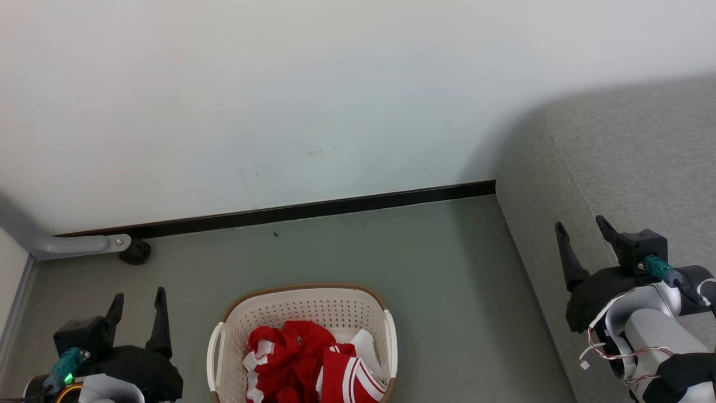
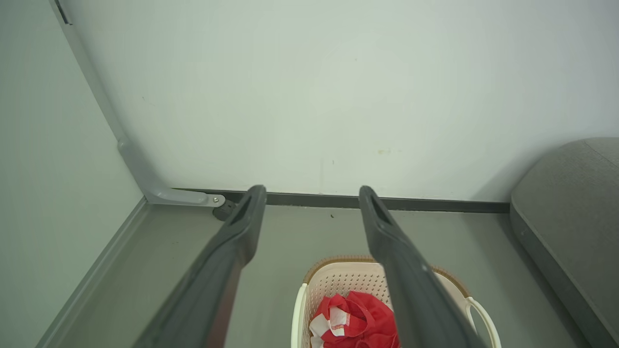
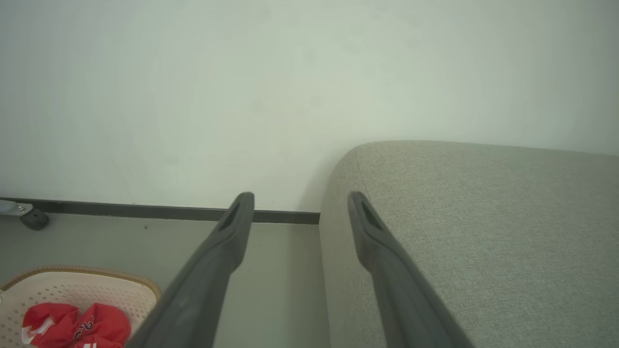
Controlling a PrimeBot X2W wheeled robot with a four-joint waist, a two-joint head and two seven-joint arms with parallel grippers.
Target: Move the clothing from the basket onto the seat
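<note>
Clothing [image 1: 296, 358]: red-and-white jerseys heaped in basket [image 1: 313, 310] on floor [image 1: 447, 268], none on seat [image 1: 632, 168] yet.

Left gripper [image 1: 139, 296] spread wide, empty, left of basket and apart from it. Right gripper [image 1: 580, 224] spread wide, empty, by seat's near edge.

Risks: garments tangled, so one pinch may drag several. Trailing fabric may catch brown rim and tip or slide light basket. Loose hold could drop jersey on floor between basket and seat.

Heap crumpled, no clear long axis. Striped piece at right front runs diagonally. Basket cropped, long axis uncertain.
</note>
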